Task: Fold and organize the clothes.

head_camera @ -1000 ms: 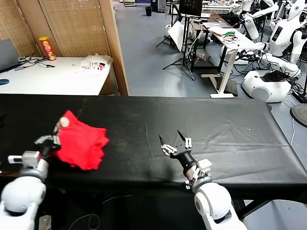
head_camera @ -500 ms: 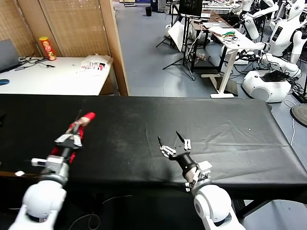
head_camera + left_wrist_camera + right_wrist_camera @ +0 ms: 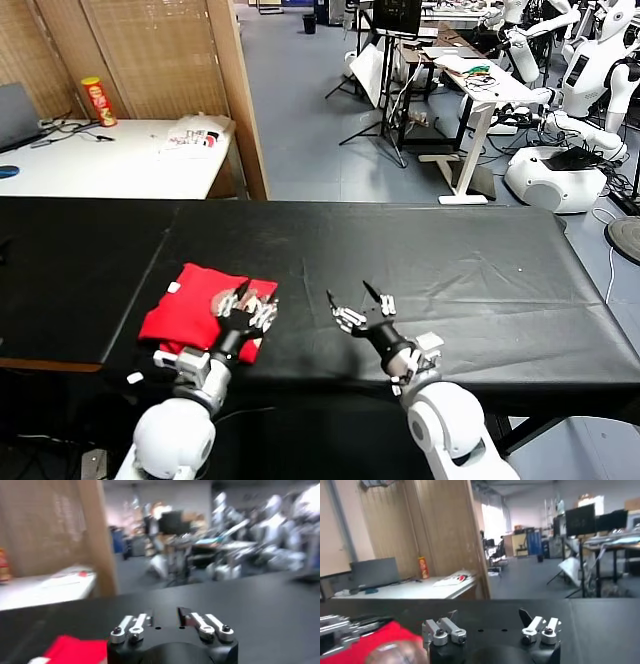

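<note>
The clothes are one bright red T-shirt point(image 3: 190, 308), lying as a flat folded bundle on the black table point(image 3: 460, 265) near its front left, with a small white tag showing at its far corner. My left gripper point(image 3: 243, 303) hovers at the shirt's right edge, fingers spread and nothing between them. In the left wrist view the gripper point(image 3: 165, 616) is open, with the red shirt point(image 3: 67, 650) to one side of it. My right gripper point(image 3: 357, 303) stands open over bare table to the right of the shirt; its own view shows the gripper point(image 3: 490, 617) empty, with the red shirt point(image 3: 367, 637) off to one side.
Both grippers sit close to the table's front edge. Behind on the left is a white desk point(image 3: 110, 165) with a red can point(image 3: 97, 100) beside a wooden partition point(image 3: 235, 100). Other robots point(image 3: 590, 70) and desks stand far back right.
A second ago my left gripper held the bunched red shirt at the far left. It swung right and let go; the shirt now lies flat and folded. The right gripper barely moved.
</note>
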